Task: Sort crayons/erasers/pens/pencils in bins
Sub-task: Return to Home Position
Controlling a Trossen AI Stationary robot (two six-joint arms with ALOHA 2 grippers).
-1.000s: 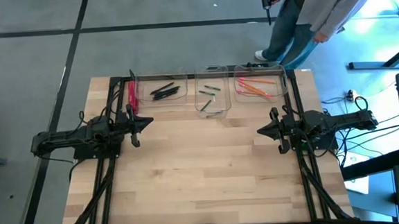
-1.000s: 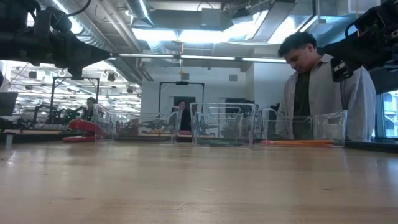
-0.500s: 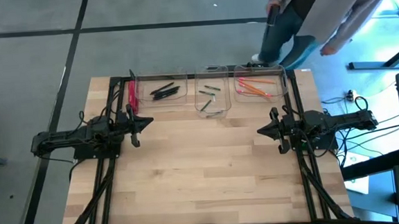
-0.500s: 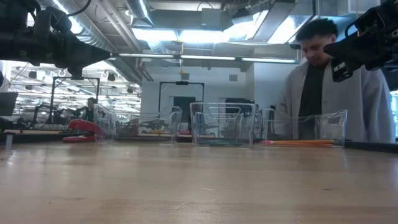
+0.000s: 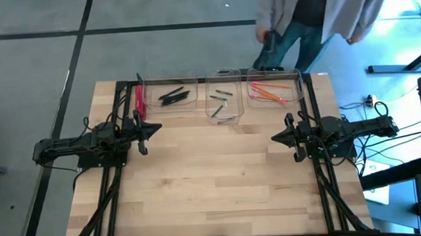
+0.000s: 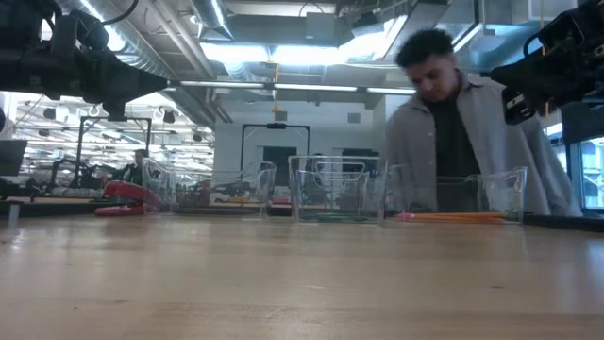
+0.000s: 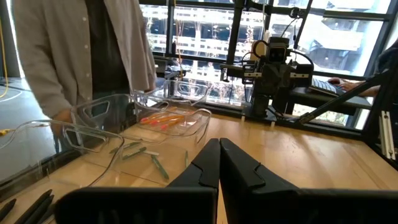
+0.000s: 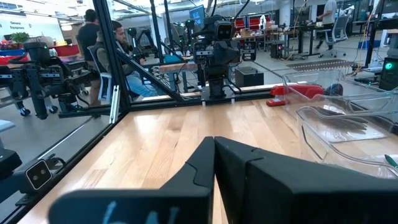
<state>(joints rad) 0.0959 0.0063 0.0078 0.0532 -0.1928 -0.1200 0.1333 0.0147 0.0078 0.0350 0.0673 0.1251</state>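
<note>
Over the middle of the pale wooden table (image 5: 222,183), at its L edge, the dark two-finger left gripper (image 5: 143,137) hangs well above the boards, pointing inward. Its wrist view shows the jaws pressed together w/ nothing btwn them. Opposite, at the R edge, the dark two-finger right gripper (image 5: 286,137) hangs at about the same depth, also raised, jaws likewise together & holding nothing. Both grippers are well apart from each other.

Farther back, along the far edge, three clear plastic rectangular bins (image 5: 223,73) stand side by side in a row. In the left bin (image 5: 186,108) several slim long black pens (image 5: 174,97) lie flat, roughly parallel. In the middle bin (image 5: 210,89) a few short dark greenish-grey crayons (image 5: 223,95) lie scattered on its floor. In the right bin (image 5: 290,76) thin long orange pencils (image 5: 269,92) lie crossed over each other. Just beside the left bin's outer side a thick red bar (image 5: 140,100) lies on the table, outside any bin; can't tell what it is.

Beyond the far edge, behind the right bin, a person in a light grey open jacket over a dark top (image 6: 462,132) stands close to the table
</note>
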